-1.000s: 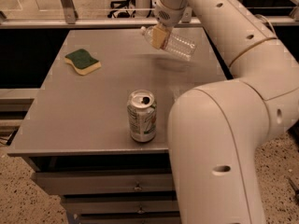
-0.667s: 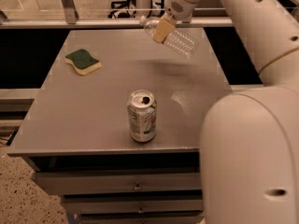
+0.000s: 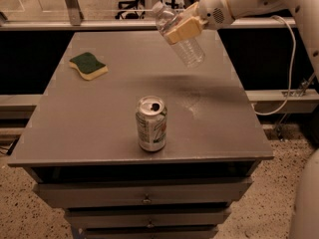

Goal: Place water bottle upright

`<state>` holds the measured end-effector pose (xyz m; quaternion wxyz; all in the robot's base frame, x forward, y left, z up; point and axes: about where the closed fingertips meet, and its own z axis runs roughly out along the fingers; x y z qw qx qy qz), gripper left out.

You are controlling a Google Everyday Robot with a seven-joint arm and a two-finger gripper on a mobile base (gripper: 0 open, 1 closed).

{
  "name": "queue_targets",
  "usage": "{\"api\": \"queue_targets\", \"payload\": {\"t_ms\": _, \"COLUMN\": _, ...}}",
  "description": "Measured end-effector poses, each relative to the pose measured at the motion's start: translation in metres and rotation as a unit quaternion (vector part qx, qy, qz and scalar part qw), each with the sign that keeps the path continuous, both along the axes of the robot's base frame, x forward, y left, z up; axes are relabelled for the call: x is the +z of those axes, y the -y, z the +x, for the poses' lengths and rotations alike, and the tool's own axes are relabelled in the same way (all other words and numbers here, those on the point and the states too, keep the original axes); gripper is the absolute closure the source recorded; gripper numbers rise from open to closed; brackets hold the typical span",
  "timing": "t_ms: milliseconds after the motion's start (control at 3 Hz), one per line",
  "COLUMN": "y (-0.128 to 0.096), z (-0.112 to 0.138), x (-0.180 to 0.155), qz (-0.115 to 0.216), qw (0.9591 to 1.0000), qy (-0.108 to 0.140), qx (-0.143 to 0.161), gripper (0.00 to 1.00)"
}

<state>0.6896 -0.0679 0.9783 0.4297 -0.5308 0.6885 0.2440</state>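
Note:
The water bottle [image 3: 187, 46] is a clear ribbed plastic bottle with a pale cap. It hangs tilted in the air above the back right of the grey table [image 3: 89, 113], cap end up and to the left, base down and to the right. My gripper [image 3: 180, 28] comes in from the upper right and is shut on the bottle's upper half, with a tan finger pad [image 3: 183, 30] across it. The bottle touches nothing else. Its label band is hidden by the pad.
A silver soda can [image 3: 151, 123] stands upright near the table's front middle. A green and yellow sponge [image 3: 88, 65] lies at the back left. Drawers sit below the tabletop. A white cable hangs at the right, and a railing runs behind the table.
My gripper has lifted the bottle higher above the table's back right. The arm has swung out of the foreground. Can and sponge have not moved.

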Motion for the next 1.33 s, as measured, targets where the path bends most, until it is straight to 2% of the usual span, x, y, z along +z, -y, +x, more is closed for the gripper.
{"api": "queue_targets", "payload": {"t_ms": 333, "y": -0.015, "z": -0.025, "x": 0.015, "qz": 0.139, "qw": 0.9877, "qy": 0.037, "qx": 0.061, "gripper": 1.0}}
{"api": "queue_targets", "payload": {"t_ms": 667, "y": -0.022, "z": -0.035, "x": 0.019, "qz": 0.204, "qw": 0.9736, "qy": 0.052, "qx": 0.087, "gripper": 1.0}}
{"api": "queue_targets", "payload": {"t_ms": 1000, "y": -0.024, "z": -0.037, "x": 0.011, "qz": 0.244, "qw": 0.9637, "qy": 0.049, "qx": 0.098, "gripper": 1.0}}
{"api": "queue_targets", "payload": {"t_ms": 1333, "y": -0.024, "z": -0.034, "x": -0.003, "qz": 0.264, "qw": 0.9591, "qy": 0.032, "qx": 0.099, "gripper": 1.0}}
